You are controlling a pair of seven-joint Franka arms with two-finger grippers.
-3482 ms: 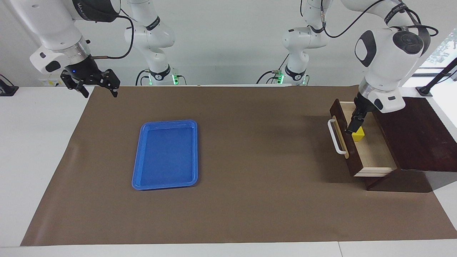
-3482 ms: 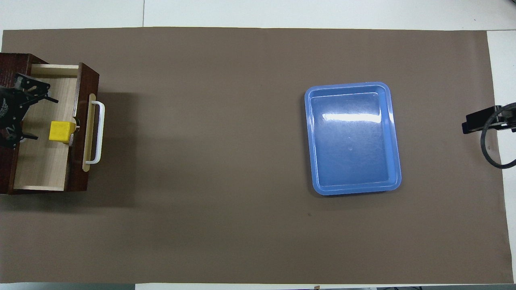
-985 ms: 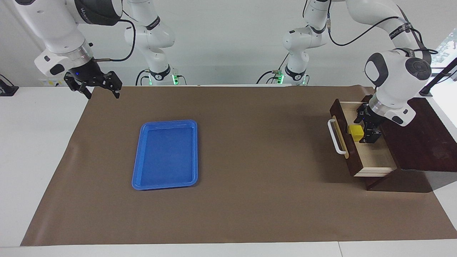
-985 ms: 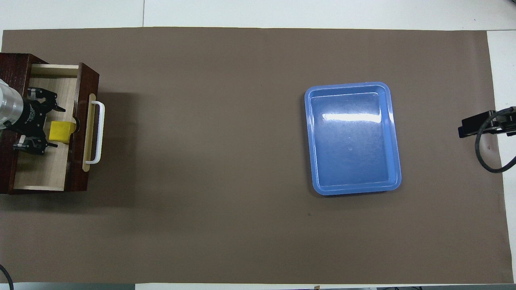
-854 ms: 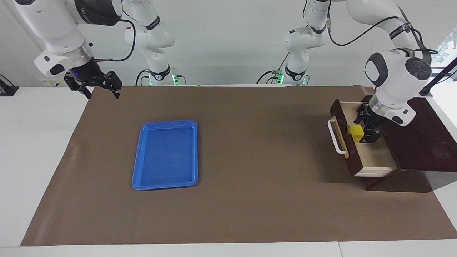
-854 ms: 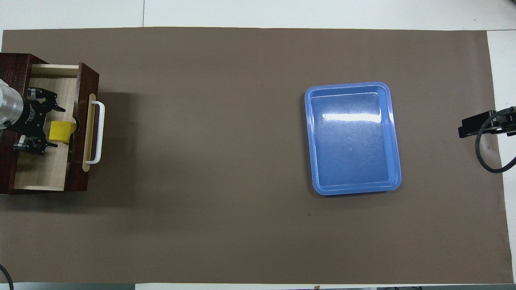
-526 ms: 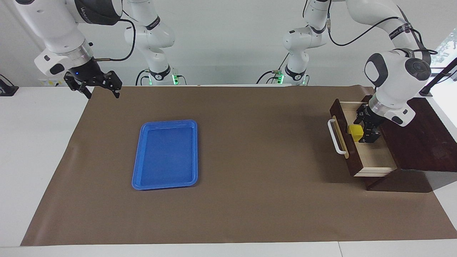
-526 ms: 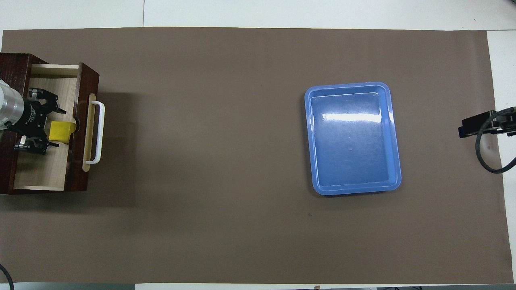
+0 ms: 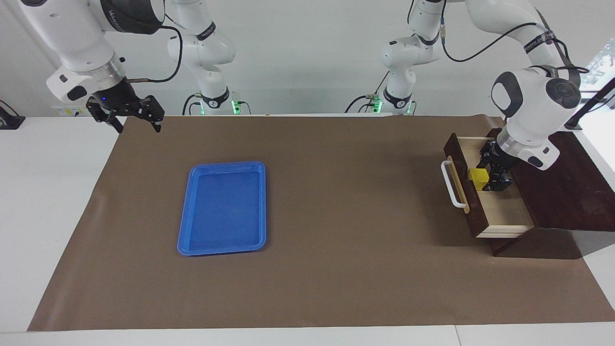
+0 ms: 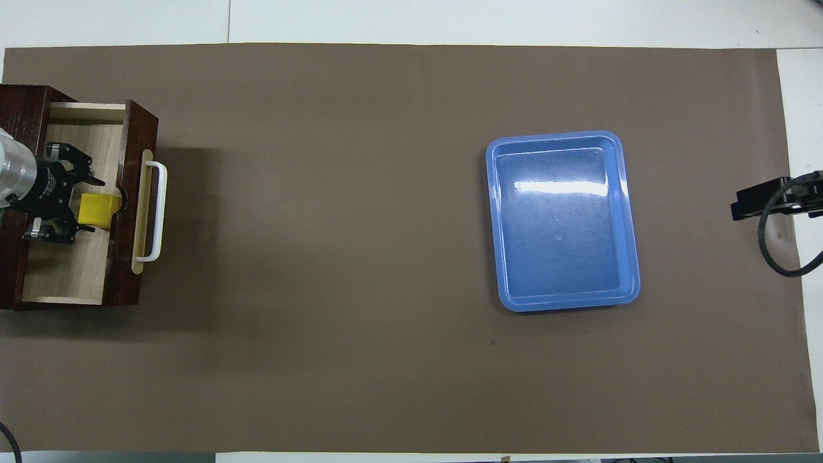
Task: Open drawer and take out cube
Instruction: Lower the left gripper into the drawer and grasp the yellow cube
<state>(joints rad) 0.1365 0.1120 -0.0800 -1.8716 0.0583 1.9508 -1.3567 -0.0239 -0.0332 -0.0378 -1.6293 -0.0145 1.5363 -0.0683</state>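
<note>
The right hand (image 9: 133, 119) waits open over the mat's far end, well apart from the drawer (image 9: 499, 204). Inside the drawer, against its front, sits the cube (image 9: 479, 177). The left hand (image 9: 491, 174) straddles it; whether it grips, I cannot tell. Pinched off-centre, the cube may twist free or jam against the front.

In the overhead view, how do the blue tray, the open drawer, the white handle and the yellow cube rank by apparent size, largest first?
1. blue tray
2. drawer, though the left arm hides part of it
3. white handle: long but thin
4. yellow cube: about as much area as the handle, so 3 and 4 are unsure
</note>
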